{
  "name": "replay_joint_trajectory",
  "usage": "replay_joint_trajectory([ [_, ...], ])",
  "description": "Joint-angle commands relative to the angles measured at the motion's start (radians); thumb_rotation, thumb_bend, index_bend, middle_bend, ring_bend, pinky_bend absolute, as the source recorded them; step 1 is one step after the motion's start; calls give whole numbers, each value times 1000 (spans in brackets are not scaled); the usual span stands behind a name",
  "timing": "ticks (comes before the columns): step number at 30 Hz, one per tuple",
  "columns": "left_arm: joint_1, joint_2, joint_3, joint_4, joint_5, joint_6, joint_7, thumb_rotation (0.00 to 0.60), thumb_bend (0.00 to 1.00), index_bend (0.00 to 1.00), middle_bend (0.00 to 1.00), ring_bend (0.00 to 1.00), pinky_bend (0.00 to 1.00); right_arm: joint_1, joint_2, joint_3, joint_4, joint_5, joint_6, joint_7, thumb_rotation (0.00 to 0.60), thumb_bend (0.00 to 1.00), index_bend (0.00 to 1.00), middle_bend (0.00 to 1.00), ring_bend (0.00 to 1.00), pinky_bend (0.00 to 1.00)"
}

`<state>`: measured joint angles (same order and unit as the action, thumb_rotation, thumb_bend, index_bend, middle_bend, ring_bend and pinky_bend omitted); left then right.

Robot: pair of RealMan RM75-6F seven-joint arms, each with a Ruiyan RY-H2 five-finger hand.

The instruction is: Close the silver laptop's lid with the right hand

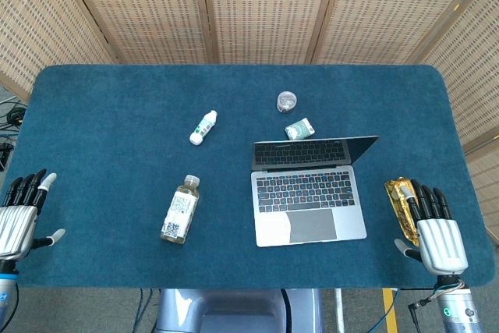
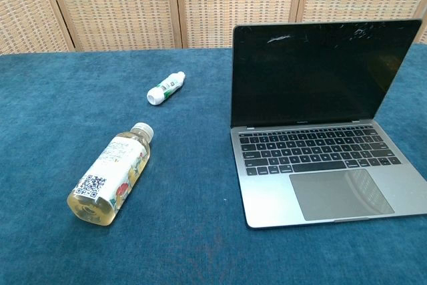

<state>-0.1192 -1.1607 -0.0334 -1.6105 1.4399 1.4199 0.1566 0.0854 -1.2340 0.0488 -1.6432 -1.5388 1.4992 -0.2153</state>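
The right robot hand (image 1: 438,233) hovers flat above the near right edge of the blue surface (image 1: 117,107), fingers spread and holding nothing, a gold packet (image 1: 401,196) just beside its fingertips. The left robot hand (image 1: 22,208) hovers likewise empty. Further in, right of centre, stands the silver laptop (image 1: 308,193), lid upright. The lid is probably rigid, light, stiffly hinged (the screen fragile); push its top edge (image 2: 327,26) forward and down.
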Motion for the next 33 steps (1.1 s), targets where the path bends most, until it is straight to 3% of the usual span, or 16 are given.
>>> replay_joint_trajectory([
  [1,0,-1,0,0,1,0,2,600,93,0,0,0,0,1,1,0,0,0,-2,1,600,156,0,0,0,0],
  [33,2,1,1,-6,2,3,7,600,96,0,0,0,0,3,1,-10,-5,-13,-12,-5,600,156,0,0,0,0],
])
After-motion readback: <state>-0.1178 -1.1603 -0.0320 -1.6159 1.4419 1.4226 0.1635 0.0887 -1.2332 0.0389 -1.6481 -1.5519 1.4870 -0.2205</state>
